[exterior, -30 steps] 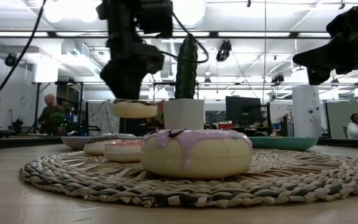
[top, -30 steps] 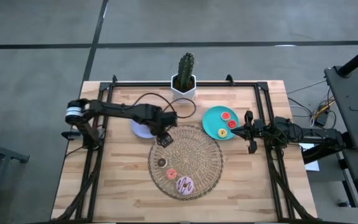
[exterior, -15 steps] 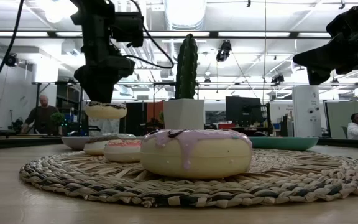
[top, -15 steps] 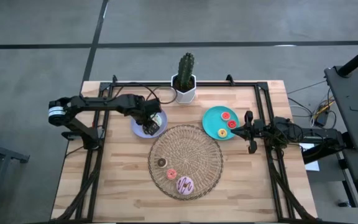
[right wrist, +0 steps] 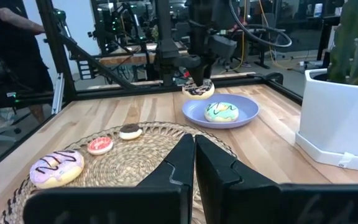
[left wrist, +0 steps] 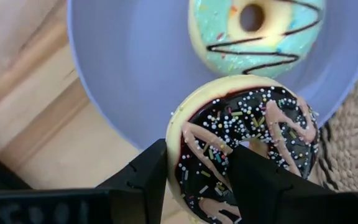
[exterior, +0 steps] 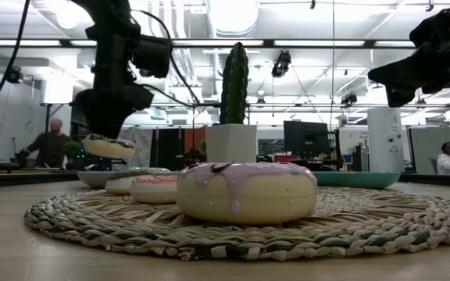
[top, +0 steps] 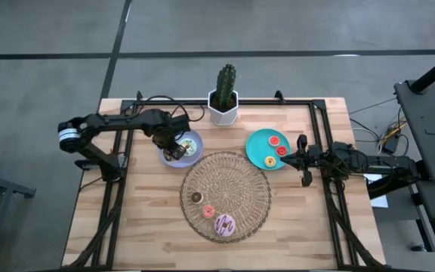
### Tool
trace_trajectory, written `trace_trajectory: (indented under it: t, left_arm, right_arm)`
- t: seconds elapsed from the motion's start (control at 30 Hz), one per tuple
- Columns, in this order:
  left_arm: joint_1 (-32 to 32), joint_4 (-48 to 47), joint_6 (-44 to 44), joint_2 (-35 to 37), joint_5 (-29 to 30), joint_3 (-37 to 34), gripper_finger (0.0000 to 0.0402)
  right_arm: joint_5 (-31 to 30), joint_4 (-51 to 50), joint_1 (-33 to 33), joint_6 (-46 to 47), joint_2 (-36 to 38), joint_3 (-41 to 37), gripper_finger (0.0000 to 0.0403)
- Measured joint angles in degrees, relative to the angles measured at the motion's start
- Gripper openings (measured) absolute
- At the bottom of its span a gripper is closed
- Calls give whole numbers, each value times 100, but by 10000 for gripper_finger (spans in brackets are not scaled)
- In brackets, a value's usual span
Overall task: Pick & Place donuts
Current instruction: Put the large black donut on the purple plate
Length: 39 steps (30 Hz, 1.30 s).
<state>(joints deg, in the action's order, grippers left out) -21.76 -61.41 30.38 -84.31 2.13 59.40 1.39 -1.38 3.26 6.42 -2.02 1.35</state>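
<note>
We see the left gripper (left wrist: 194,171) with its fingers (left wrist: 146,177) clamped on the brown-iced donut (left wrist: 244,146), hanging over the lavender plate's (left wrist: 135,74) rim near the surface's far left. Its lower edge is cut off. The green-iced donut (left wrist: 253,28) lies on that plate. The right gripper (right wrist: 194,158), fingers pressed together, waits by the right edge.

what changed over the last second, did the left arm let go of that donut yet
No. The left tool has carried the chocolate donut off the wicker mat to the lavender plate, lower than before, holding it over the rim beside the green-iced donut. The right tool stayed shut by the teal plate; the mat's three donuts did not move.
</note>
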Motion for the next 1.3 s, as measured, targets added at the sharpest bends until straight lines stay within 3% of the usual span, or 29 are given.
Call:
trace_trajectory:
  t: [0.6,1.3]
  left_arm:
    - [-310,-421,260,-580,-276,0,135]
    - [-365,-19,312,-795,-254,1,135]
  right_arm:
    - [0,-1,0,0,-3,1,8]
    - [1,-1,0,0,-5,0,8]
